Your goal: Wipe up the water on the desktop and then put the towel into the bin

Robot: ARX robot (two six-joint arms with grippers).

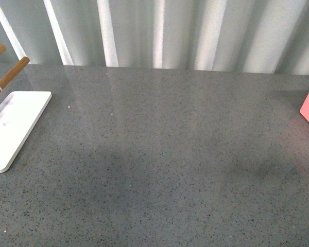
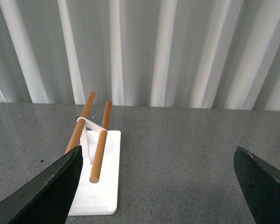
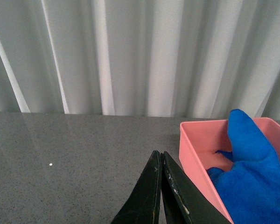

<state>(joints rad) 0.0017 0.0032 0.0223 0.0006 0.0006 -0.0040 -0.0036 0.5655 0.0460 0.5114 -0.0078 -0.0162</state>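
The blue towel (image 3: 246, 172) sits inside the pink bin (image 3: 194, 145), with one corner sticking up over the back wall. The bin stands on the grey counter (image 1: 159, 154), far over on the right side. The right gripper (image 3: 160, 182) is pinched closed with nothing in it, just beside the bin. The left gripper (image 2: 156, 179) is spread wide, holding nothing. In front of it stands a white stand (image 2: 100, 186) with wooden pegs (image 2: 101, 149).

A white stand (image 2: 99, 186) with 2 wooden pegs (image 2: 101, 140) fronts apparently pleated pale curtains (image 1: 159, 31).
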